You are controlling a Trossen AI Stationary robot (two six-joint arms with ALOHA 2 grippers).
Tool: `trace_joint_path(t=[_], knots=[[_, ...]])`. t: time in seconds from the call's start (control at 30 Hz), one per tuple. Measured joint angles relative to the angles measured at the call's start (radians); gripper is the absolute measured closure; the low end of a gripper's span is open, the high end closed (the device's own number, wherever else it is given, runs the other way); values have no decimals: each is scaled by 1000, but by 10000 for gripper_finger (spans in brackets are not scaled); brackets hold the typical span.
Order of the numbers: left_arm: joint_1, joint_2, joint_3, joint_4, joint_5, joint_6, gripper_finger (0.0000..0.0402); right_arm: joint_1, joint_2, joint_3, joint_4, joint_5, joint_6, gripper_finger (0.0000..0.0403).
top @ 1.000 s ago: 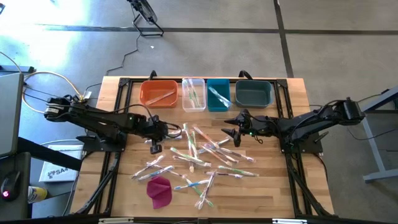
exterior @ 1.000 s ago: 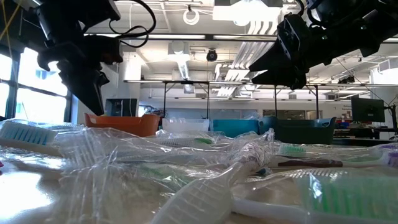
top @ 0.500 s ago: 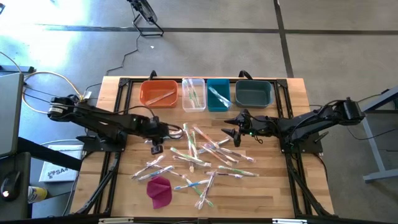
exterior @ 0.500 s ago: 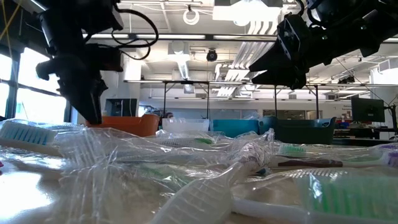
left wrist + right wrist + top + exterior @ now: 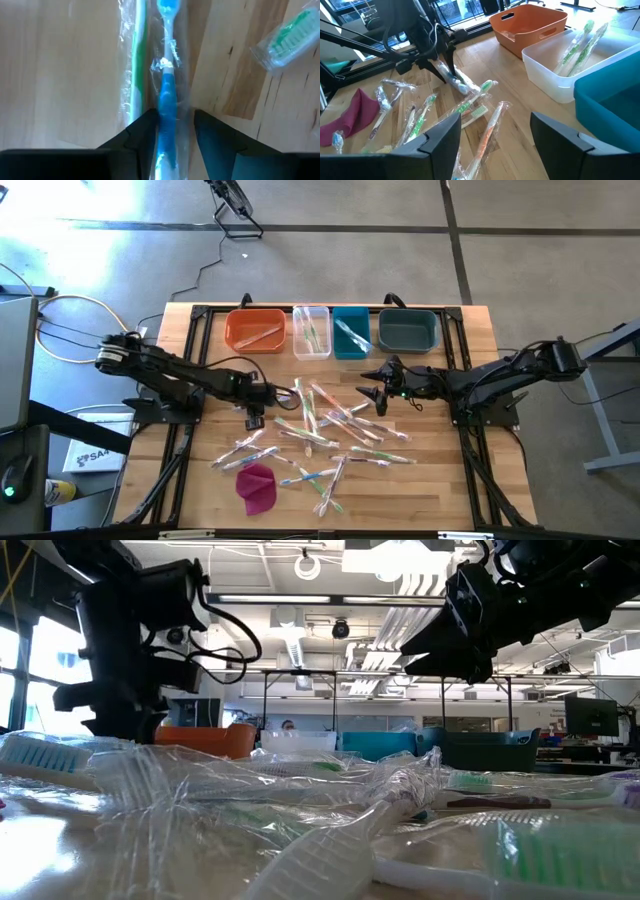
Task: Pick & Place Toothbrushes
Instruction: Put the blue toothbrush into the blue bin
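Note:
Many wrapped toothbrushes (image 5: 330, 425) lie loose on the wooden table (image 5: 430, 480). My left gripper (image 5: 175, 117) is down at the pile's left edge (image 5: 268, 393), its fingers close on either side of a blue-handled toothbrush (image 5: 167, 95) in a clear wrapper. A green-handled toothbrush (image 5: 137, 60) lies right beside it. My right gripper (image 5: 375, 392) hangs open and empty above the pile's right part; it also shows in its own wrist view (image 5: 495, 145). My left gripper is part open around the blue toothbrush's handle (image 5: 166, 117), not yet closed on it. The fingers point down, slanting in from the table's left, and lie across the brush. The brush lies flat on the table, its head away from the fingers.
Four bins stand in a row at the far edge: orange (image 5: 255, 330), clear (image 5: 311, 330), teal (image 5: 351, 330) and dark grey (image 5: 408, 330); the first three hold a few toothbrushes. A magenta cloth (image 5: 257, 485) lies at the near left.
My left gripper has gone down to the table and a little toward the right edge, onto the pile's left edge. My right gripper has kept still.

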Motion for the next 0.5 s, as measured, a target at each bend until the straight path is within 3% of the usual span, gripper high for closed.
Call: trace_joint_path(t=[0.37,0.5], knots=[[0,35,1,13,8,-5,269,0,0,0,0,0,0,172],[0,36,0,16,11,-5,291,0,0,0,0,0,0,172]])
